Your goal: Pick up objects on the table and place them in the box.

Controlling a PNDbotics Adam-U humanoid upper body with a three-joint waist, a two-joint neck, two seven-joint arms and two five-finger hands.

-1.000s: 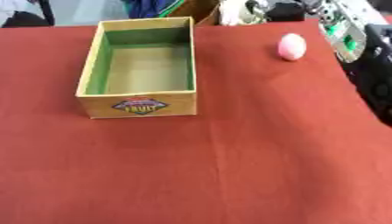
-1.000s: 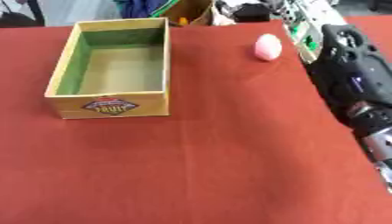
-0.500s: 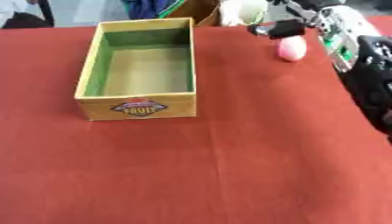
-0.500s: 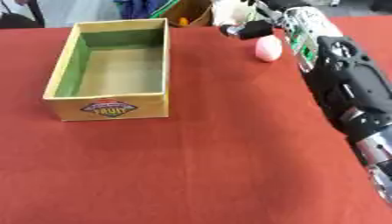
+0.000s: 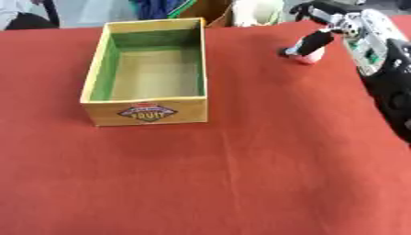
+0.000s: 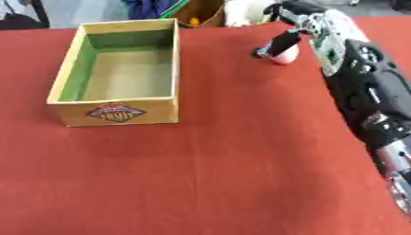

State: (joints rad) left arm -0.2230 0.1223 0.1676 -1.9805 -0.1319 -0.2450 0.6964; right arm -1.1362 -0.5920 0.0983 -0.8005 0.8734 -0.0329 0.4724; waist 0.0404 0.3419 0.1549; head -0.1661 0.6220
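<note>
A small pink, rounded object (image 5: 311, 57) lies on the red table at the far right. My right hand (image 5: 343, 22) comes in from the upper right and hangs over it. One dark finger (image 5: 310, 43) slants down to the left across the object's top and hides part of it. I see no finger curled round it. The wooden box (image 5: 147, 113), green inside and with a fruit label on its front wall, stands at the left centre with nothing in it. My left hand shows in neither view.
My right arm (image 6: 363, 92) runs along the right edge of the red table (image 5: 241, 174). Past the far edge are a white object (image 5: 257, 10), a brown thing and blue cloth.
My right hand has swung down and slightly right from behind the pink object, and its finger now reaches across it. The box and the pink object have stayed put.
</note>
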